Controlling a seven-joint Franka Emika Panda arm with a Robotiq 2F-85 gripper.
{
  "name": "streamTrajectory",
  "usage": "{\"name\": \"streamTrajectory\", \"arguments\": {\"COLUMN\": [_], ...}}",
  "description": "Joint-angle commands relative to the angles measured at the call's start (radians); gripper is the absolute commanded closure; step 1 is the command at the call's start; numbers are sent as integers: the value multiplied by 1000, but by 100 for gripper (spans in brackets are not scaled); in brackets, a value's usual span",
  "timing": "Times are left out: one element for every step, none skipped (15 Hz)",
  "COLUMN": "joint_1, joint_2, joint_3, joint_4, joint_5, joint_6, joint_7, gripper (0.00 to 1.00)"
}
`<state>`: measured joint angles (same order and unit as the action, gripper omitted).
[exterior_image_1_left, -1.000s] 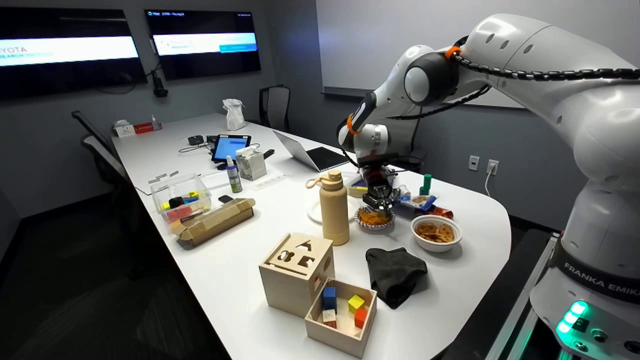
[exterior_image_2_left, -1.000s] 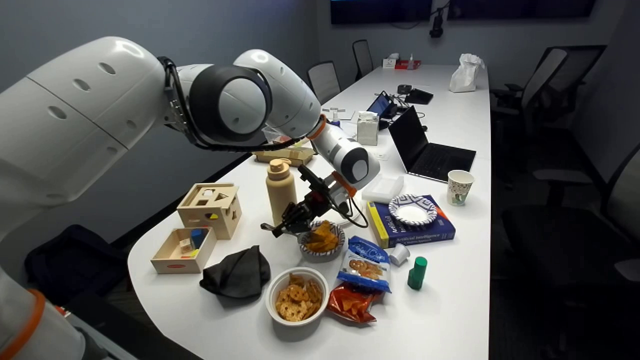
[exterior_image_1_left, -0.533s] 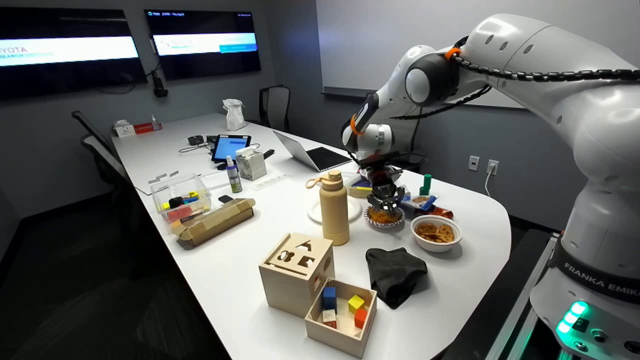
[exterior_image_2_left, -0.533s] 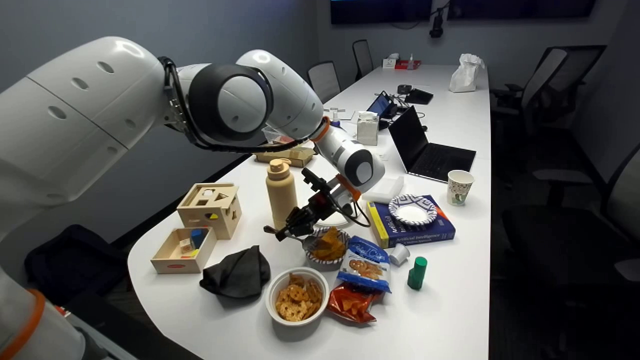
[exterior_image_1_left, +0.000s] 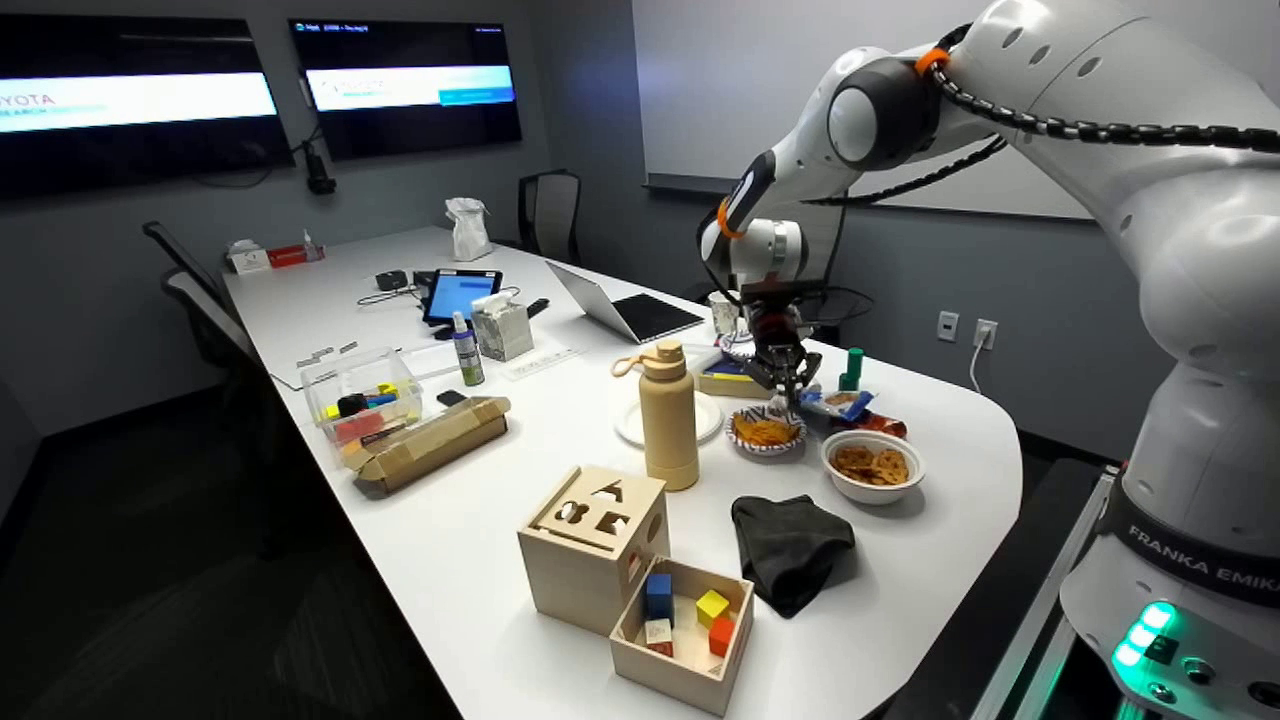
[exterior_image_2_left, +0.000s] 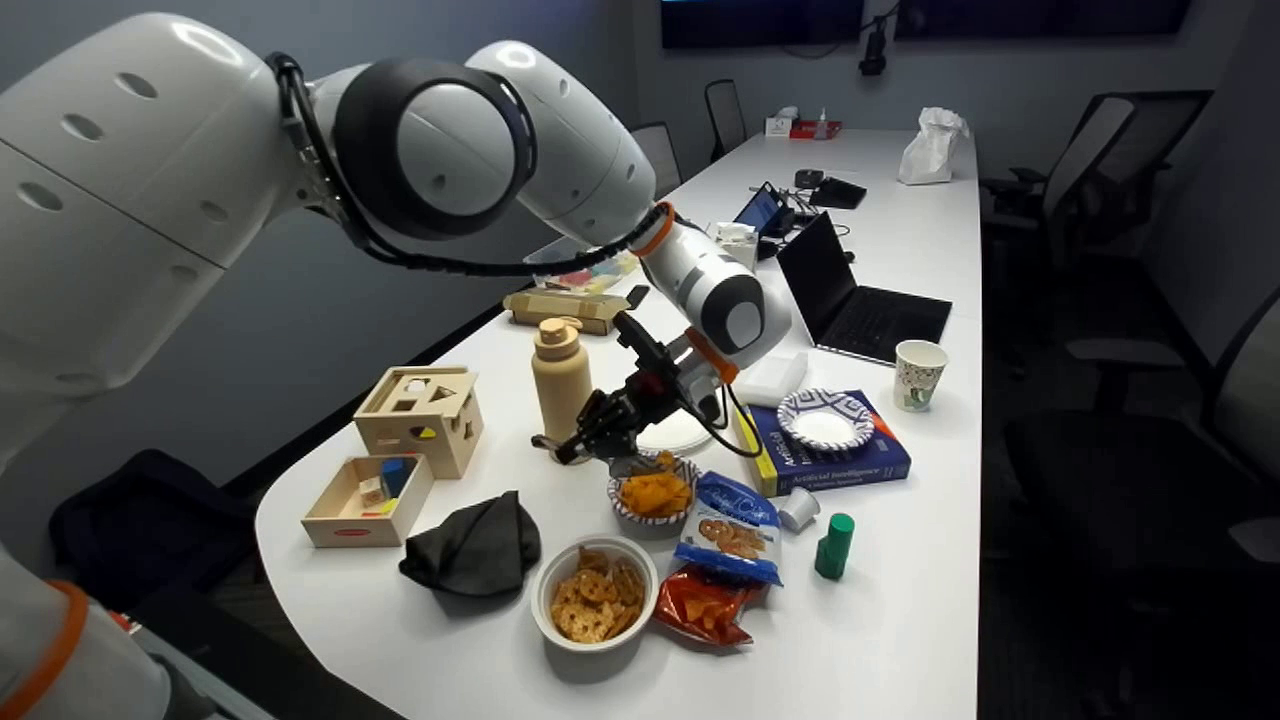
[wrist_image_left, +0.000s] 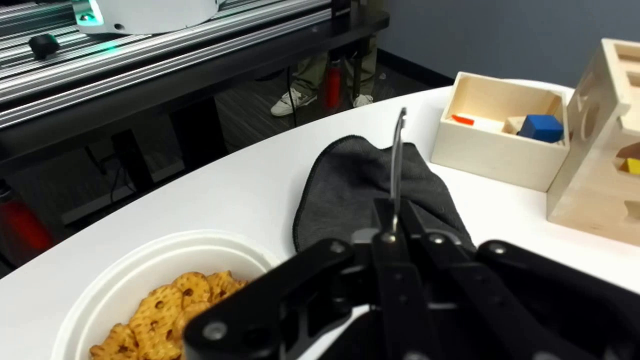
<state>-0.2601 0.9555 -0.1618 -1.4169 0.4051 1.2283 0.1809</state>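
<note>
Gripper (wrist_image_left: 396, 210) rises, spoon (wrist_image_left: 396, 165) pinched tight

I see its jaws drawn together on the spoon near the bottle (exterior_image_2_left: 562, 385), the spoon's head at the chip bowl (exterior_image_2_left: 628, 512). The gripper is higher than a second ago, the bowl farther from the bottle.

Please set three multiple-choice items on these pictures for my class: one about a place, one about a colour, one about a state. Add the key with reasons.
1. Where is the blue block?
A) On the laptop
B) In the wooden tray
C) Under the cloth

2. What colour is the large bottle?
A) Tan
B) Green
C) Red

3. How does the gripper stand?
A) Wide open
B) Out of view
C) Shut on a spoon

Key:
1 B: the wrist view shows it within the tray's walls.
2 A: both exterior views show its tan body.
3 C: the wrist view shows the spoon's handle clamped in the jaws.
</note>
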Motion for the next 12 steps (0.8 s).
{"name": "streamTrajectory", "arguments": {"joint_1": [-22,-23,-23,-21,-16,-13,-13,-11,-9,-9,-10,-8], "joint_2": [-158,-181,-204,-223,-244,-264,-282,-304,-329,-353,-377,-405], "joint_3": [3,4,5,3,-2,-9,-19,-30,-45,-58,-71,-84], "joint_4": [-219,-260,-307,-353,-406,-455,-502,-553,-602,-654,-704,-755], "joint_5": [11,11,9,10,18,24,38,53,71,85,97,104], "joint_6": [18,15,14,19,35,43,64,87,122,160,192,225], "joint_7": [-89,-110,-134,-149,-152,-149,-138,-127,-107,-101,-96,-90], "gripper": [99,99,99,99,99,99,99,99,99,99,99,99]}}
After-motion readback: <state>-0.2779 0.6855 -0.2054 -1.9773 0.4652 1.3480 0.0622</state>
